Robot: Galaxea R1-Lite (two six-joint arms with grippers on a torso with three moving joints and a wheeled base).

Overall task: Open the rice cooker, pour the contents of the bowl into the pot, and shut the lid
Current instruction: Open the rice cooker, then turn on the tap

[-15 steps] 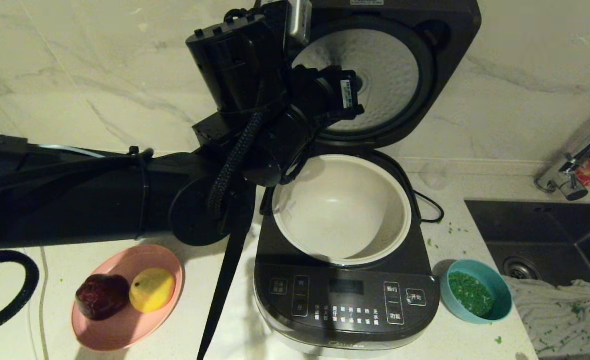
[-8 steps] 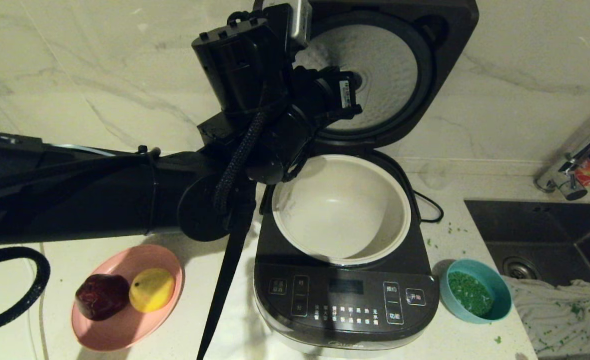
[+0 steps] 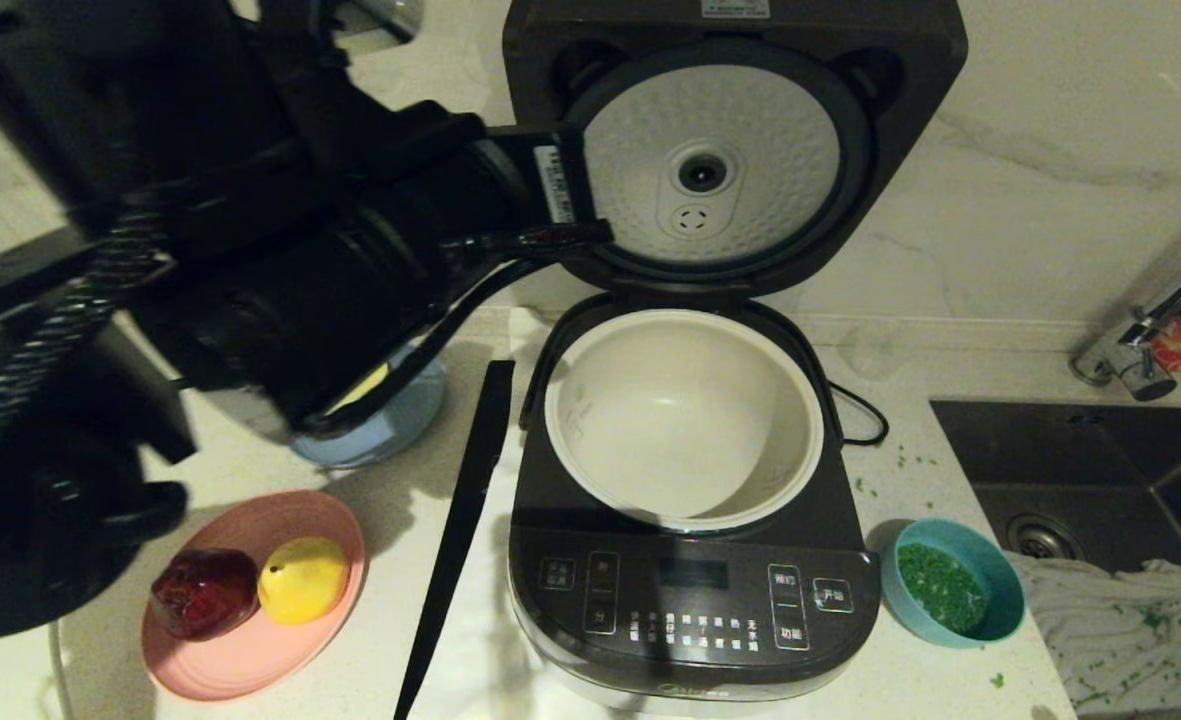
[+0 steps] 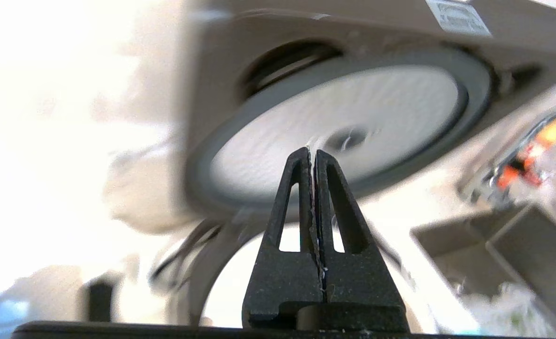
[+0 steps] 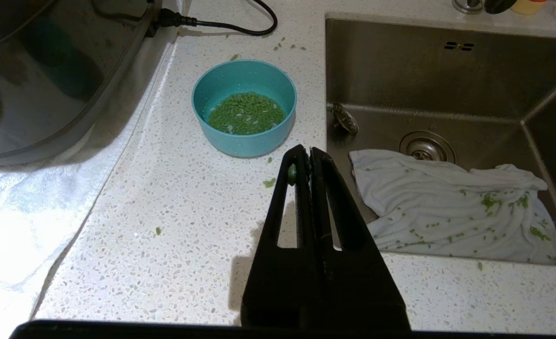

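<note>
The rice cooker [image 3: 690,600] stands open, its lid [image 3: 910,120] upright against the wall with the dimpled silver underside [image 3: 770,140] facing me. The cream pot [image 3: 685,420] inside looks empty. Just right of the cooker sits the teal bowl [image 3: 953,595] [image 5: 245,106], holding the green chopped contents [image 3: 940,585] [image 5: 245,113]. My left arm [image 3: 330,250] fills the upper left, left of the lid. The left gripper [image 4: 311,151] is shut and empty, pointing at the lid's underside [image 4: 400,108]. Low over the counter on the near side of the bowl, my right gripper [image 5: 304,150] is shut, with a green bit stuck in one finger.
A pink plate [image 3: 240,660] with a dark red and a yellow fruit lies left of the cooker, a pale blue dish [image 3: 400,425] behind it. A long black strip [image 3: 460,540] runs along the cooker's left side. The sink [image 5: 447,70] with a white cloth [image 5: 452,207] is right of the bowl.
My left arm has swung away from the lid and pot, to the left and nearer the camera, uncovering the lid's underside and the blue dish. Cooker and bowl have not moved.
</note>
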